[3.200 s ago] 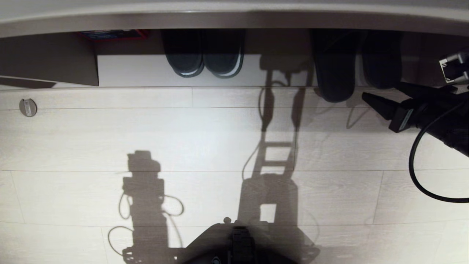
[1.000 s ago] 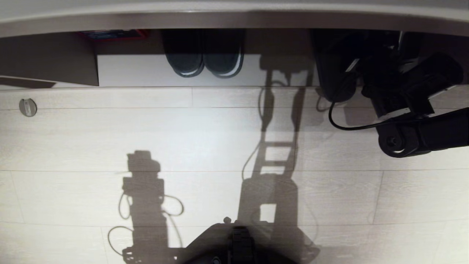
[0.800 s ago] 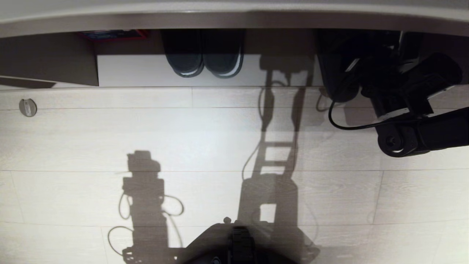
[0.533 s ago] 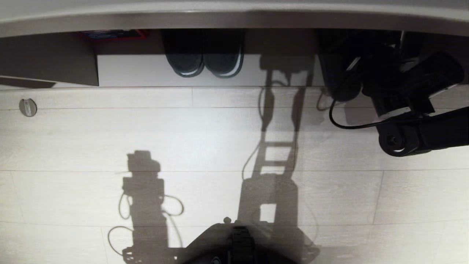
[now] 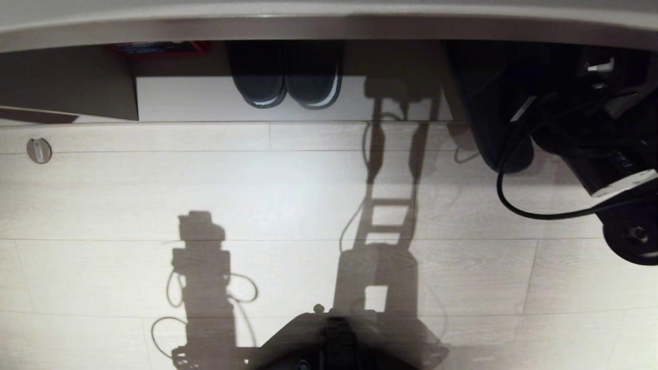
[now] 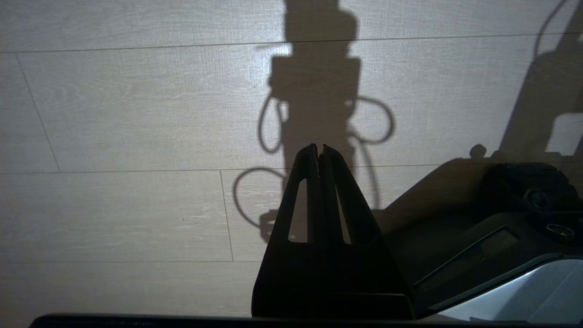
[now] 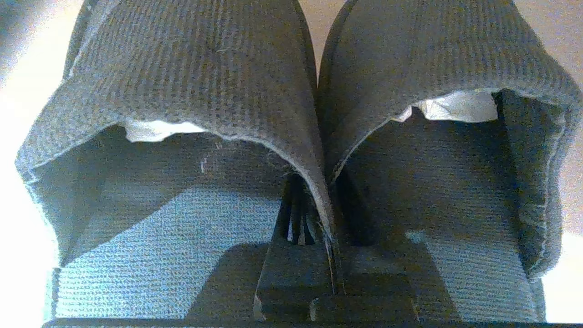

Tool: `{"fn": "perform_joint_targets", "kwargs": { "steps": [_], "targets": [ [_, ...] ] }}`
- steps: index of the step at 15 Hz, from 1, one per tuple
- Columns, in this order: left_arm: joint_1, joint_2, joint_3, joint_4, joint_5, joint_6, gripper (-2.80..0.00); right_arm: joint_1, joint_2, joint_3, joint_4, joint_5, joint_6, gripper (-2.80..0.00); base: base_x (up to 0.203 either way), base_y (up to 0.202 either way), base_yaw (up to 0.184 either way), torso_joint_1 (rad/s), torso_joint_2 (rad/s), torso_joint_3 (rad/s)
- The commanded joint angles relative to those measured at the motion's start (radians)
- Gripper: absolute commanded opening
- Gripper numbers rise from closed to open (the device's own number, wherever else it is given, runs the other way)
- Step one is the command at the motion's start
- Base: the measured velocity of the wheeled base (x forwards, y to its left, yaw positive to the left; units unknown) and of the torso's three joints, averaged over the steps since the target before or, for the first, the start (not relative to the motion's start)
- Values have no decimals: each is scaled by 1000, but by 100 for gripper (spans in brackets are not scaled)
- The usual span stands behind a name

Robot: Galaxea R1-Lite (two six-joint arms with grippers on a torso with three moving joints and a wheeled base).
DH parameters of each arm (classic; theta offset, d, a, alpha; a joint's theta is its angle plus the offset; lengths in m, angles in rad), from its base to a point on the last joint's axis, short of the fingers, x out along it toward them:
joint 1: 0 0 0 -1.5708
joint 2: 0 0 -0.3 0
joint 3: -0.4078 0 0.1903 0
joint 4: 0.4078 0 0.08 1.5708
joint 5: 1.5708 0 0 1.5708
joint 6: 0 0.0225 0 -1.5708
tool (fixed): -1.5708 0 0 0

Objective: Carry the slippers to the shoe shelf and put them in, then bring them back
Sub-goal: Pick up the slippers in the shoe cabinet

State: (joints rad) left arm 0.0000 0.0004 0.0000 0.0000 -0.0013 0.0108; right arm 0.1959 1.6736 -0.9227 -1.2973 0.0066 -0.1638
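The slippers point(image 7: 191, 82), a dark grey fabric pair, sit side by side in the right wrist view. My right gripper point(image 7: 325, 200) is shut on their two inner walls, one finger inside each slipper. In the head view the slippers point(image 5: 488, 103) are a dark shape at the upper right, heels out over the floor, toes under the counter at the shoe shelf point(image 5: 411, 59). The black right arm point(image 5: 596, 154) covers the gripper there. My left gripper point(image 6: 319, 146) hangs shut and empty over the floor.
Another dark pair with whitish sole edges point(image 5: 285, 77) stands in the shelf unit to the left, near a red and blue box point(image 5: 159, 48). The counter edge point(image 5: 329, 23) overhangs. A round disc point(image 5: 39, 150) lies on the pale floor; a black cable point(image 5: 540, 213) loops below the arm.
My right gripper closed on the slippers inside the shelf. The arm then drew back toward me and to the right, and the slippers came farther out over the floor.
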Motion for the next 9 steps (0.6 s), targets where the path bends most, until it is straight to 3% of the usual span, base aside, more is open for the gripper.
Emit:
{"fn": "perform_joint_targets", "kwargs": {
  "steps": [1,5,9],
  "targets": [
    [0,0,0,0,0,0,-280,37,-160,97,7,1,0,-280,0,0,0,0,0,0],
    [0,0,0,-1,0,1,-280,112,-411,301,147,-4,1,-280,0,0,0,0,0,0],
    [0,0,0,-2,-2,1,-280,126,-692,412,413,-5,5,-280,0,0,0,0,0,0]
  ]
}}
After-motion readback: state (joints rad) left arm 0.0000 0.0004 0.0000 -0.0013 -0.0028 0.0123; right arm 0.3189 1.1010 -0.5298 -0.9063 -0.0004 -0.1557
